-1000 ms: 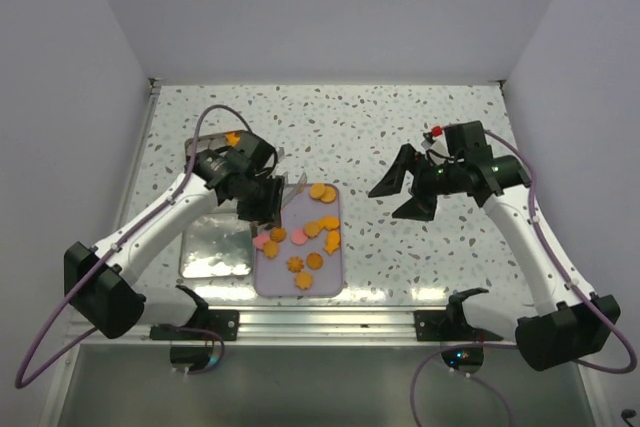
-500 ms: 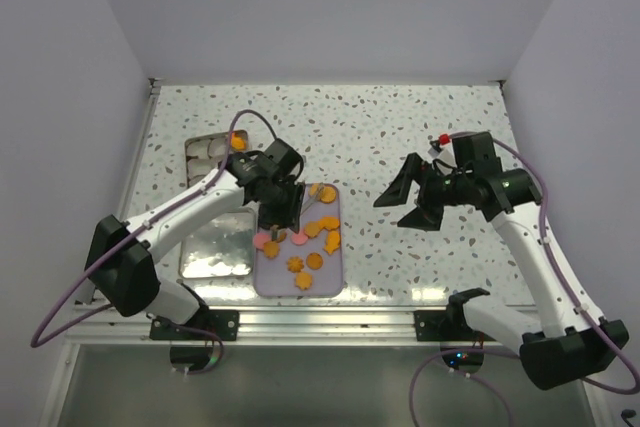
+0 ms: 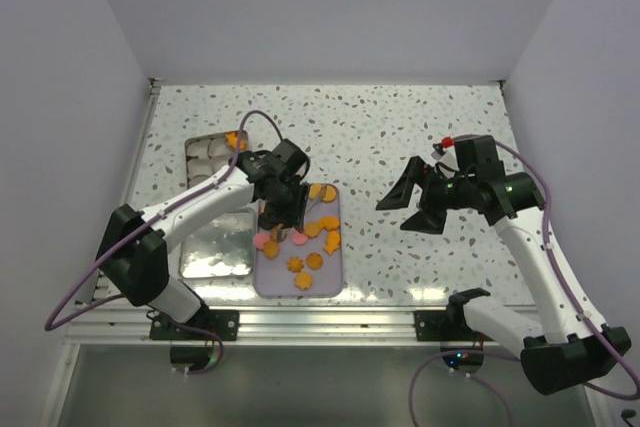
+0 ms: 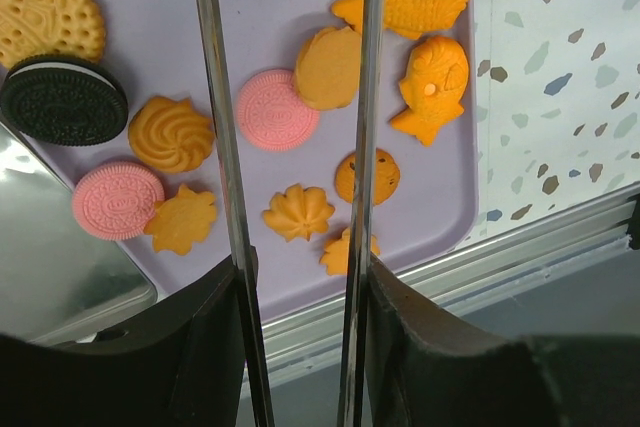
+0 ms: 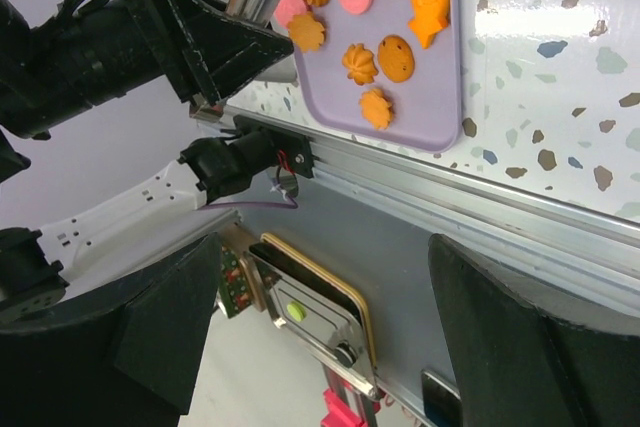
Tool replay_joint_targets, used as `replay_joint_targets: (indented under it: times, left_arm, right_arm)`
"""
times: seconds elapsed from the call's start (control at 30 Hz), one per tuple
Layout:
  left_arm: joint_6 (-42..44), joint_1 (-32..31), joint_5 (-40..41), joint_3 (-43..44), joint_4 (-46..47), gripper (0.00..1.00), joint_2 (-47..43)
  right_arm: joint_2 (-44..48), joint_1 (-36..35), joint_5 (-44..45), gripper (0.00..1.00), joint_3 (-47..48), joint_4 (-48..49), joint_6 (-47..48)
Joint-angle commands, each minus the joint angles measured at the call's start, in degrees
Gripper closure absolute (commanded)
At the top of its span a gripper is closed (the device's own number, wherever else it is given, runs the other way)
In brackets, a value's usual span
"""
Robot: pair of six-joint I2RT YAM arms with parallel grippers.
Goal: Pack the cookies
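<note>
The cookies (image 3: 318, 232) lie on a lavender tray (image 3: 332, 282): mostly orange rounds, flowers and fish, with pink ones at the left. My left gripper (image 3: 280, 205) holds metal tongs (image 3: 272, 232) and hangs over the tray's left side. In the left wrist view, the gripper (image 4: 300, 277) holds the two tong blades (image 4: 215, 147) apart, with a pink cookie (image 4: 275, 109) seen between them. A black cookie (image 4: 62, 99) and a second pink cookie (image 4: 117, 200) lie left of the blades. My right gripper (image 3: 410, 197) is open and empty, held above the table right of the tray.
A shiny metal tin part (image 3: 215, 242) lies left of the tray. Behind it is a tin (image 3: 208, 152) with white paper cups and an orange cookie (image 3: 233, 139). The right wrist view shows the tray (image 5: 440, 97) and the aluminium rail (image 5: 480, 197) at the table's near edge.
My left arm has shifted slightly right over the tray, and the tongs now point down at its left side. My right gripper drifted slightly right.
</note>
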State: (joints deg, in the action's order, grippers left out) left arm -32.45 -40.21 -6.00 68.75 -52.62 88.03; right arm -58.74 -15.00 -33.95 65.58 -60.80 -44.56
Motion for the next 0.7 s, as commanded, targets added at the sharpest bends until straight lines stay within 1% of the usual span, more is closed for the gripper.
replay_joint_targets:
  times: [0.0, 0.1, 0.13, 0.23, 0.37, 0.4, 0.43, 0.47, 0.57, 0.6, 0.67]
  left_arm:
    - [-0.07, -0.31, -0.51, 2.44, 2.17, 0.51, 0.83]
    - [0.10, -0.31, -0.07, 2.44, 1.73, 0.53, 1.18]
    - [0.10, -0.40, 0.11, 2.44, 1.64, 0.57, 1.18]
    - [-0.33, -0.40, 1.07, 2.62, 1.21, 0.62, 0.48]
    - [-0.51, -0.31, 4.58, 5.60, -1.95, 0.63, -0.66]
    - [-0.34, -0.22, 5.38, 6.56, -4.05, 0.63, -0.93]
    - [-0.25, -0.14, 5.82, 8.57, -5.03, 0.63, -1.54]
    - [0.01, 0.04, 8.09, 9.72, -6.08, 0.63, -1.81]
    - [1.33, 2.67, 9.16, 12.98, -9.86, 0.62, -3.74]
    - [2.46, 5.72, 9.08, 13.60, -10.39, 0.62, -4.26]
    - [3.88, 9.86, 8.11, 14.22, -10.57, 0.62, -6.28]
  right_arm:
    - [0.47, 0.06, 0.20, 0.12, -0.28, -0.64, -0.18]
    - [0.47, 0.06, 0.20, 0.12, -0.54, -0.47, -0.18]
    - [0.38, -0.02, 0.12, 0.12, -0.89, -0.38, -0.18]
    - [0.64, 0.06, 0.12, 0.12, -1.51, -0.29, -0.01]
    - [0.64, 0.06, -0.15, 0.12, -2.12, 0.15, -0.01]
    - [0.47, 0.06, -0.41, 0.12, -2.21, 0.41, 0.08]
    - [0.56, 0.06, -0.50, 0.12, -2.21, 0.50, 0.17]
    - [0.47, 0.06, -0.50, 0.12, -2.13, 0.50, 0.34]
    - [0.30, 0.06, -0.41, 0.12, -1.77, 0.33, 0.87]
    - [0.29, 0.06, -0.24, 0.12, -1.60, 0.33, 1.05]
    - [0.12, 0.06, -0.23, 0.12, -1.51, 0.24, 1.14]
